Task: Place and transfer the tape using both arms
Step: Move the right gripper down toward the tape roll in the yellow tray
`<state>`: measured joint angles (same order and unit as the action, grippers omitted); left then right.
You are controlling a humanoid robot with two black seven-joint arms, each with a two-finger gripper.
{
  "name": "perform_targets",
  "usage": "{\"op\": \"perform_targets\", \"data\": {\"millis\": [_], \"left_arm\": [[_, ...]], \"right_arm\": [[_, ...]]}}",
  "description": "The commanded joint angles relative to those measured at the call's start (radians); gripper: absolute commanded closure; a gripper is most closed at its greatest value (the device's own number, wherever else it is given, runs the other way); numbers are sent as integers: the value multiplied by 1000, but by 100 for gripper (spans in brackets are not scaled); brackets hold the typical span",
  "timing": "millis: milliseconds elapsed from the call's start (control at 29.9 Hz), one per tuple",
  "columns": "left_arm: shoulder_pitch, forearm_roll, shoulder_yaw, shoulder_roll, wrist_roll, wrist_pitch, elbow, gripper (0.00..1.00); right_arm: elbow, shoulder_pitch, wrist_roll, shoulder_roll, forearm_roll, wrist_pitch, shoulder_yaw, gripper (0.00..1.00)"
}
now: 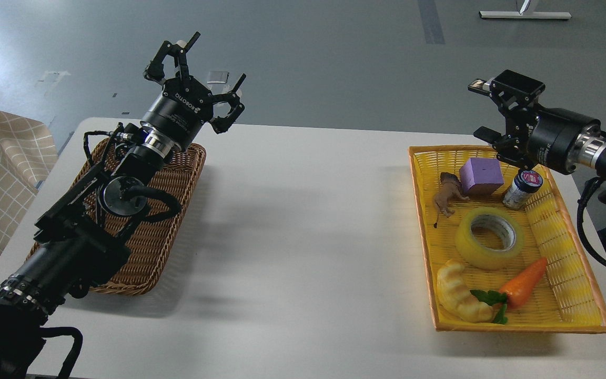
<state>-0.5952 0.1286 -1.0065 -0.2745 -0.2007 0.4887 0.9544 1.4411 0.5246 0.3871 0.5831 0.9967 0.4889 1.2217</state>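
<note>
The black left robot arm (98,210) covers much of the brown woven wicker basket (177,210) beneath it, so whatever lies inside cannot be told. The black right robot arm (571,142) is cut off by the right edge. Its black claw-fingered gripper (484,110) hides the far corner of the yellow woven plastic basket (576,263). A white metal frame (524,15) is cropped at the top edge.

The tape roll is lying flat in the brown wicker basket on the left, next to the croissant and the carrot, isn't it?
Not quite. The head view shows the tape lying flat in the yellow basket on the right, next to the croissant and carrot.
</note>
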Motion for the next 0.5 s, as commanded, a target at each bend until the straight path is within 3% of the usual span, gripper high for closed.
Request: {"op": "perform_targets", "data": {"millis": [0, 301, 468], "left_arm": [[-1, -1, -1, -2, 0, 0, 1, 2], [-1, -1, -1, -3, 0, 0, 1, 2], [0, -1, -4, -8, 0, 0, 1, 2]], "right_arm": [[91, -49, 2, 93, 176, 0, -25, 0], [107, -130, 18, 221, 246, 0, -62, 0], [105, -147, 13, 276, 469, 0, -123, 3]]}}
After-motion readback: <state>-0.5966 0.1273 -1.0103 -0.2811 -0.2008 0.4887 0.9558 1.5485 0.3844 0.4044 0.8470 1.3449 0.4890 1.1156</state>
